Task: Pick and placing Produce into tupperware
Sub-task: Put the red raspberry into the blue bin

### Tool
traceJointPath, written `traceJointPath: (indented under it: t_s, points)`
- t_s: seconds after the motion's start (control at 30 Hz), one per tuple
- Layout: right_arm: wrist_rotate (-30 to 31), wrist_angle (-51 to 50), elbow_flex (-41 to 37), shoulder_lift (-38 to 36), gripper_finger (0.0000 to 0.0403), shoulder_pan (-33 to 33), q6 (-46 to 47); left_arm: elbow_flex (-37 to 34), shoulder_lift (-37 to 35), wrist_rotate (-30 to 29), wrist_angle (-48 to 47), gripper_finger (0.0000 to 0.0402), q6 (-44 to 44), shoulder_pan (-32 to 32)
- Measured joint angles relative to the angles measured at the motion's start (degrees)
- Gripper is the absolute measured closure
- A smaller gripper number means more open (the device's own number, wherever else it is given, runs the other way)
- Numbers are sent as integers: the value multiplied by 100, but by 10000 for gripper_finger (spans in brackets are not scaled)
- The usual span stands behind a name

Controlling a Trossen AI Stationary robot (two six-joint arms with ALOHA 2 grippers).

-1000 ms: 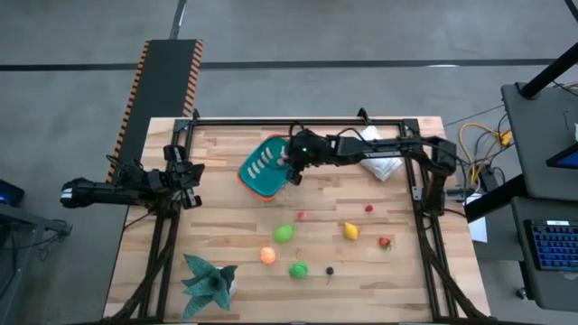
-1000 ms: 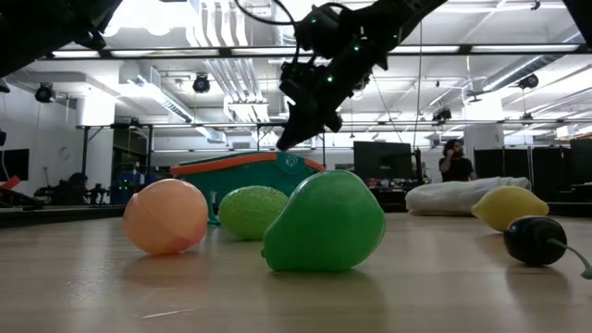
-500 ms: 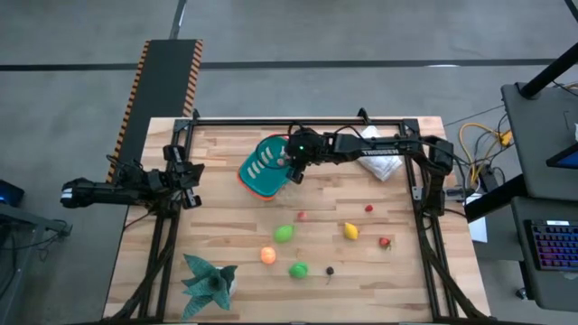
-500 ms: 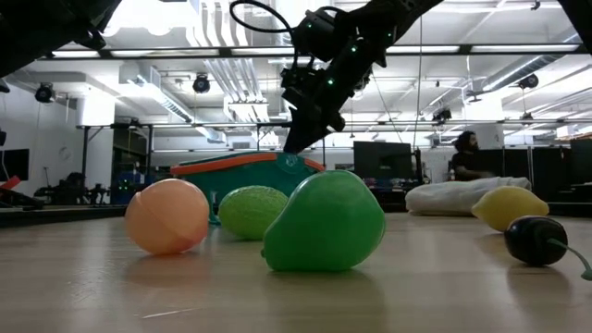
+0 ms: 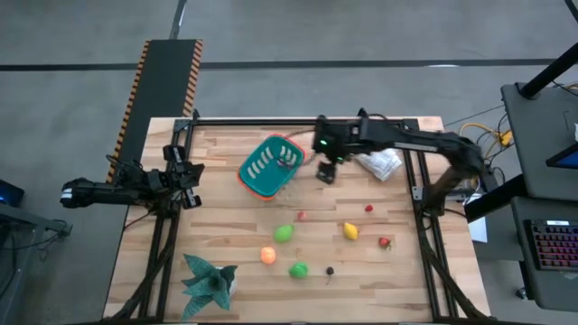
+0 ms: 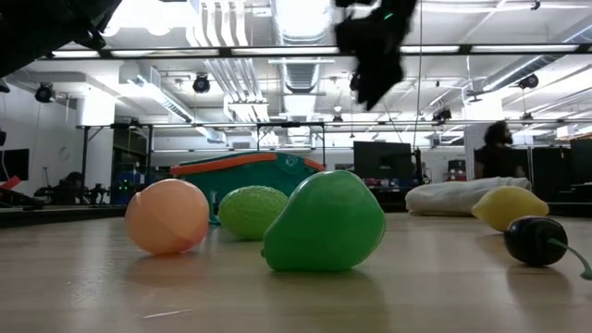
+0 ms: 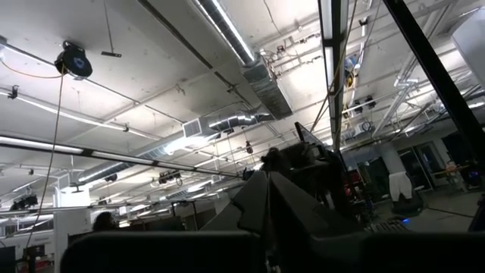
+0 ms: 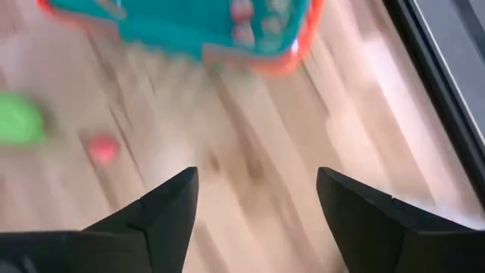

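The teal tupperware (image 5: 269,165) with its orange rim stands at the table's far middle, with small pieces (image 8: 242,11) lying in it. My right gripper (image 5: 325,171) hovers just right of it, raised and open (image 8: 258,205), with nothing between its fingers. Produce lies loose nearer the front: a small red piece (image 5: 302,216), a green one (image 5: 284,233), an orange ball (image 5: 268,255), a green pear (image 5: 298,269), a dark piece (image 5: 330,270), a yellow lemon (image 5: 350,231) and two red pieces (image 5: 368,208) (image 5: 386,241). My left gripper (image 5: 187,174) waits at the left edge.
A white cloth bundle (image 5: 379,162) lies at the far right, close behind my right arm. A teal leafy star-shaped thing (image 5: 209,282) sits at the near left corner. Bare wood shows between the tub and the produce. A person (image 6: 499,148) stands in the room beyond.
My right gripper has moved from above the tupperware toward the table's right edge and has risen. The tupperware and the loose produce have stayed where they were.
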Motion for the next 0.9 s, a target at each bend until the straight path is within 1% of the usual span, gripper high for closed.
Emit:
traceJointPath:
  t_s: [0.1,0.2,0.3,0.43,0.57,0.7,0.8,0.9]
  points:
    - [312,-279,-572,-739,147,212,654,0,0,0,0,402,0,-1]
    - [532,-285,-1318,-1534,155,394,1788,0,0,0,0,402,0,1]
    - [547,-283,-2102,-2173,162,534,3018,0,0,0,0,402,0,-1]
    - [558,-123,-3064,-2806,167,808,4162,0,0,0,2,402,0,-1]
    - [498,287,-3843,-3098,167,1149,4859,0,0,1,2,402,-2,0]
    - [298,875,-4420,-3105,169,1469,5266,0,0,2,2,402,-2,1]
    - [262,1147,-4688,-2997,170,1686,5498,0,0,7,2,402,-2,1]
    - [258,1183,-4809,-2837,170,1877,5713,0,0,10,2,402,-2,0]
